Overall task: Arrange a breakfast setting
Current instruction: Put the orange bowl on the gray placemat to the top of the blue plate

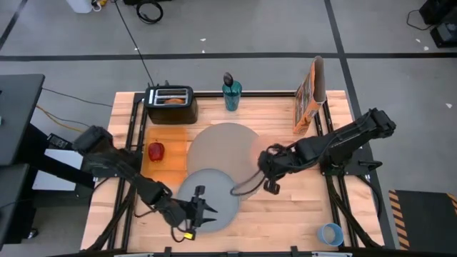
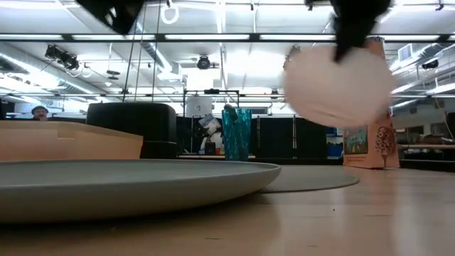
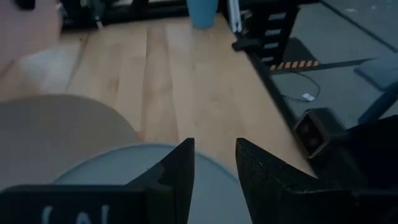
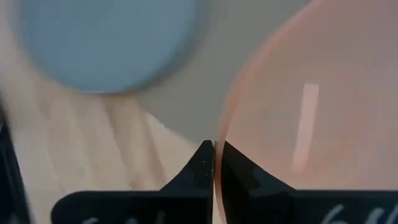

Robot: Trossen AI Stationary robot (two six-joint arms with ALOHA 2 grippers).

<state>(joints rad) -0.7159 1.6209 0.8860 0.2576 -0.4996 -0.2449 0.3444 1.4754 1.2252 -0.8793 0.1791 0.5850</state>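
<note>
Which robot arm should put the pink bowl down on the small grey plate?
The right: its gripper is shut on the pink bowl's rim, lifted beside the small round grey plate. The left gripper hovers empty over that plate.

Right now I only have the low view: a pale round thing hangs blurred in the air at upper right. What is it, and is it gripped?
Observer: It is the pink bowl, and the right gripper is shut on its rim.
Operator: What lies under it?
Observer: The large round grey mat lies under it, and the smaller round grey plate sits at the mat's near edge.
Operator: Where is the other arm?
Observer: The left gripper hovers over that plate, open, with nothing between its fingers.
</note>
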